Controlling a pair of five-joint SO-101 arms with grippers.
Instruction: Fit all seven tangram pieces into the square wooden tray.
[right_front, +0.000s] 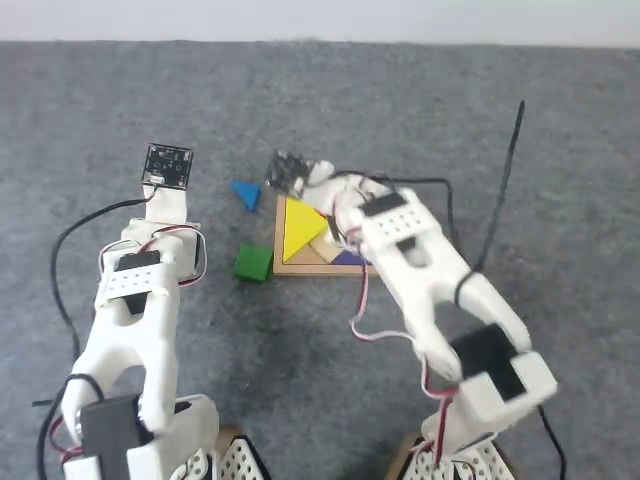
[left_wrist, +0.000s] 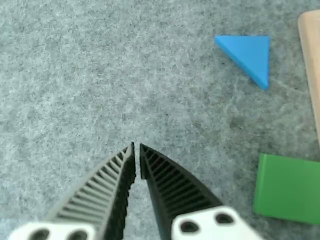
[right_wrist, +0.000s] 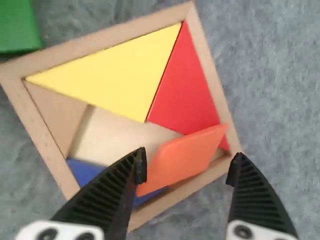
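The square wooden tray (right_wrist: 207, 70) holds a yellow triangle (right_wrist: 110, 75) and a red triangle (right_wrist: 187, 92). A blue piece (right_wrist: 82, 172) lies at one corner. An orange piece (right_wrist: 182, 155) rests tilted by the tray's right rim, between the spread fingers of my right gripper (right_wrist: 188, 160), which is open above it. On the carpet beside the tray (right_front: 300, 268) lie a blue triangle (right_front: 246, 192) and a green square (right_front: 252, 263). My left gripper (left_wrist: 136, 147) hangs shut over bare carpet, apart from the blue triangle (left_wrist: 247, 52) and green square (left_wrist: 287, 187).
Grey carpet covers the table on all sides. Cables trail from the right arm (right_front: 440, 290) near the tray's right side. The left arm (right_front: 135, 300) stands left of the green square.
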